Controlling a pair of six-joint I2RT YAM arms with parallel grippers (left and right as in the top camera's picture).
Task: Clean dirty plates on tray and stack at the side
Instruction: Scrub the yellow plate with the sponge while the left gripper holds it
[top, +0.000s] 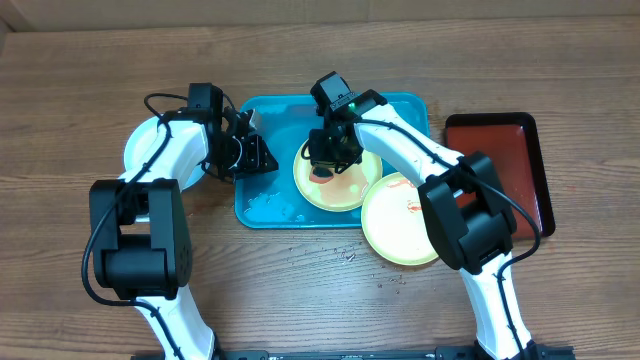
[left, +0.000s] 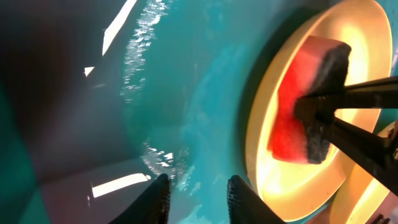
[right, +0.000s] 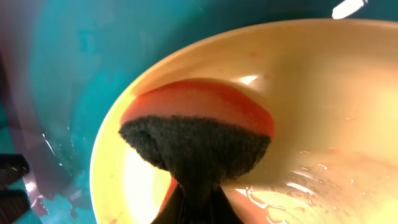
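The turquoise tray (top: 290, 112) lies mid-table. One yellow-green plate (top: 345, 192) rests in it. My right gripper (top: 328, 160) is shut on a red sponge with a black scrub side (right: 199, 112) and presses it onto that plate (right: 323, 93). A second yellow-green plate (top: 395, 225) overlaps the tray's front right corner. The pale blue-white plate (top: 140, 148) lies on the table left of the tray, partly under my left arm. My left gripper (top: 258, 157) is open and empty, low over the tray's left side (left: 186, 81); its fingers (left: 198, 199) face the sponge (left: 292, 118).
Clear water (top: 270, 205) sits in the tray's front left corner. A dark red, black-rimmed tray (top: 500, 165) lies at the right, close to the second plate. Bare wooden table (top: 300, 290) shows in front of the trays.
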